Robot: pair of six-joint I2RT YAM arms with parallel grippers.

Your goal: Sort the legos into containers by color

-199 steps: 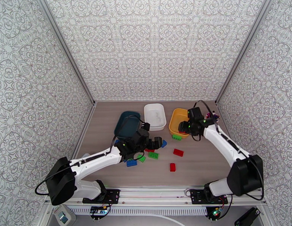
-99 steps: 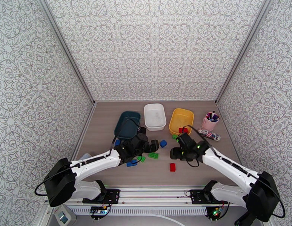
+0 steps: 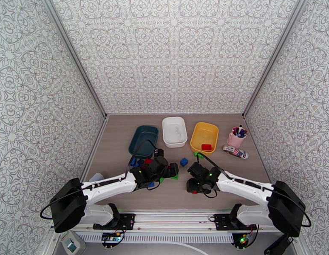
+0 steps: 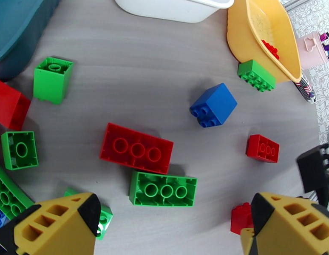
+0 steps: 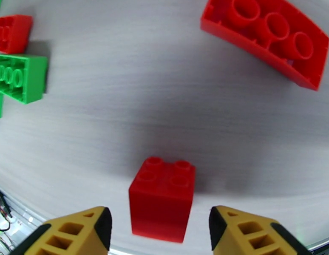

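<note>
The right tool point(image 5: 158, 217) hangs open over a small red studded plastic brick point(image 5: 162, 196) on the grey desk point(image 5: 122, 103), so the pick-up seems at hand: lower, close, then carry it toward twelve o'clock to the shallow yellow plastic tub point(image 3: 205, 133); the left tool point(image 4: 173, 213) gapes empty.

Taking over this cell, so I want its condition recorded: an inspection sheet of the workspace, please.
Surface: wood-grain table, no spills seen.
Job's things: teal tub and white tub look empty; yellow tub holds one red brick; loose bricks in red, green, blue lie near the arms.
Clutter: pink cup of pens, a striped tube beside it.
Grippers: left gripper open above loose bricks; right gripper open, straddling a red square brick without touching.
Cables: black cable crosses the teal tub's near edge.
Surroundings: patterned walls, metal rails with wired electronics along the front, a white device with a screen at front left, a black object at front right.
</note>
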